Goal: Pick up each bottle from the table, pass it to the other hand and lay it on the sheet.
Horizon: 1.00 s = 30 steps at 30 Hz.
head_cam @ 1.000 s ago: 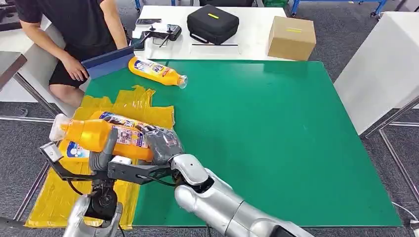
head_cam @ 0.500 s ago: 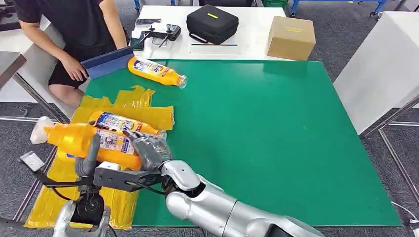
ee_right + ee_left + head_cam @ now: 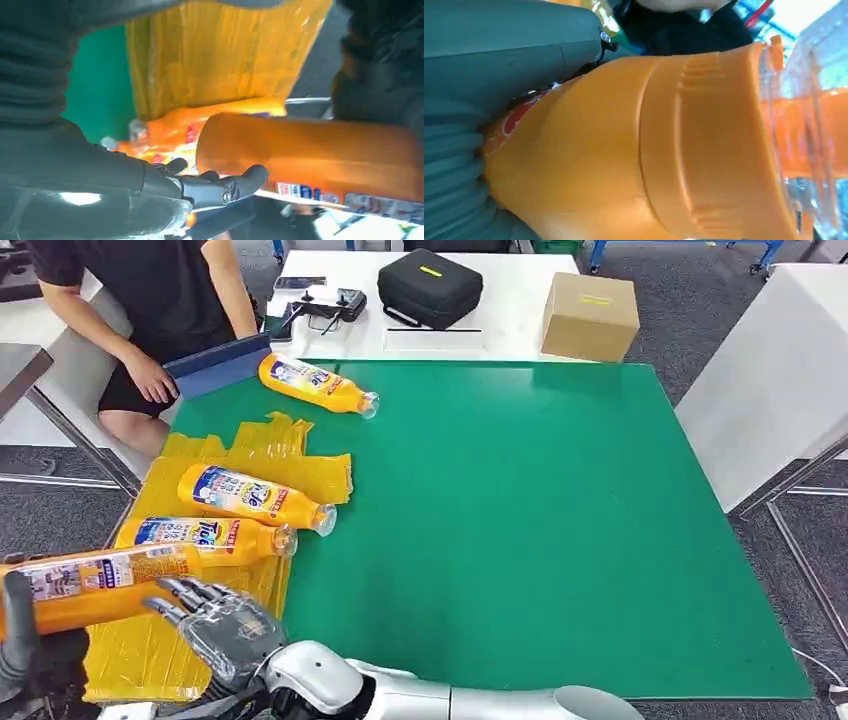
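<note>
My left hand (image 3: 25, 652) grips an orange detergent bottle (image 3: 100, 585) at the lower left, lying almost level above the yellow sheet (image 3: 300, 468). The left wrist view has the bottle (image 3: 634, 150) pressed close against my left hand (image 3: 499, 55). My right hand (image 3: 215, 625) hovers just below the bottle's end, fingers spread and holding nothing. Seen from the right wrist, the right hand (image 3: 200, 187) reaches toward the bottle (image 3: 310, 150) without clasping it. Two more bottles (image 3: 250, 497) (image 3: 205, 537) lie on the sheet. Another bottle (image 3: 315, 385) lies on the green mat (image 3: 560, 520) at the far left.
A person sits at the far left corner, with a hand (image 3: 152, 388) on a blue board (image 3: 215, 365). On the white table behind stand a black case (image 3: 430, 285), a cardboard box (image 3: 590, 315) and a controller (image 3: 320, 308). A white table (image 3: 770, 370) flanks the right side.
My right hand has let go of the bottle and spread its fingers. My left hand has carried the bottle left, tipping it nearly level.
</note>
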Each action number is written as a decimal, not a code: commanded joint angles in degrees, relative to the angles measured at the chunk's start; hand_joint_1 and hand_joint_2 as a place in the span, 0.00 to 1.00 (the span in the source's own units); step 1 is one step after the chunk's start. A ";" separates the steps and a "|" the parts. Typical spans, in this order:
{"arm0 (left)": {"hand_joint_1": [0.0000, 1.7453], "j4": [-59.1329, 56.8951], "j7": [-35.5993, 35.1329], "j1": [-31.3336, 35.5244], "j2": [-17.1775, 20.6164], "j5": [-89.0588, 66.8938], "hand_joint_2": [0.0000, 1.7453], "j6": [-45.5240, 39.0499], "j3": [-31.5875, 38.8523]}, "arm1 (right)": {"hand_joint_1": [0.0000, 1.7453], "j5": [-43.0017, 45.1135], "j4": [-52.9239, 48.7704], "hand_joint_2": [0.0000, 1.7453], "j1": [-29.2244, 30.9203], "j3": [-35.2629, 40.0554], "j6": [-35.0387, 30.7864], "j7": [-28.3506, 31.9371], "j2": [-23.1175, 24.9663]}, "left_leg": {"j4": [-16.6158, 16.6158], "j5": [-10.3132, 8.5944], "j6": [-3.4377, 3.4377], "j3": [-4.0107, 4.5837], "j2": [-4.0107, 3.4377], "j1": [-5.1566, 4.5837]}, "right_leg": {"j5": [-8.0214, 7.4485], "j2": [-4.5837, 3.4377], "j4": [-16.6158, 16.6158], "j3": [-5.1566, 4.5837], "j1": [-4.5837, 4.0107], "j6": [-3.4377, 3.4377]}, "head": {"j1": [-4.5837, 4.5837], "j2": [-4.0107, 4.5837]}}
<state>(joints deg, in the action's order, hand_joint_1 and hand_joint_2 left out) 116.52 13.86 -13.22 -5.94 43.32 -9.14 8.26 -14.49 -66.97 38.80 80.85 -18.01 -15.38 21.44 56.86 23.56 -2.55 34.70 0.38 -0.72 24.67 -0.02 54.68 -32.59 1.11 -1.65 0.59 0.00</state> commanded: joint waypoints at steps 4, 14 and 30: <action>1.00 -5.95 6.62 -1.67 9.12 -1.34 1.00 0.43 -17.84 | 0.00 -2.93 3.73 0.00 6.94 -27.12 -2.61 15.45 -13.51 | -0.07 -0.12 0.15 -0.42 0.63 0.06 | 0.05 0.62 -0.17 0.18 -0.05 0.07 | -0.02 0.00; 1.00 -17.69 -1.02 15.24 7.60 -12.65 1.00 6.08 -15.39 | 0.00 -33.09 -33.86 0.00 -15.98 -55.01 -0.09 9.97 -23.61 | 0.06 -0.19 -0.14 -0.19 0.87 -0.15 | -0.12 0.80 -0.11 0.73 -0.06 -0.29 | 0.00 0.00; 1.00 -11.70 3.53 7.71 9.89 -39.47 1.00 0.49 -4.21 | 0.00 -29.38 -43.61 0.00 -34.99 -83.20 3.69 22.16 -34.53 | 0.08 0.02 -0.03 -0.28 0.33 -0.24 | -0.08 0.38 -0.09 0.62 -0.07 -0.23 | -0.04 0.00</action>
<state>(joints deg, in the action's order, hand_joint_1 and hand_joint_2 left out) 106.84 16.83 -8.32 2.03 10.55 -6.73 0.92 -45.00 -107.89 9.91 7.29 -16.02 6.25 -10.73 56.91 23.48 -2.89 34.65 0.62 -1.06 24.46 0.24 54.59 -32.26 1.13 -2.08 0.55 0.00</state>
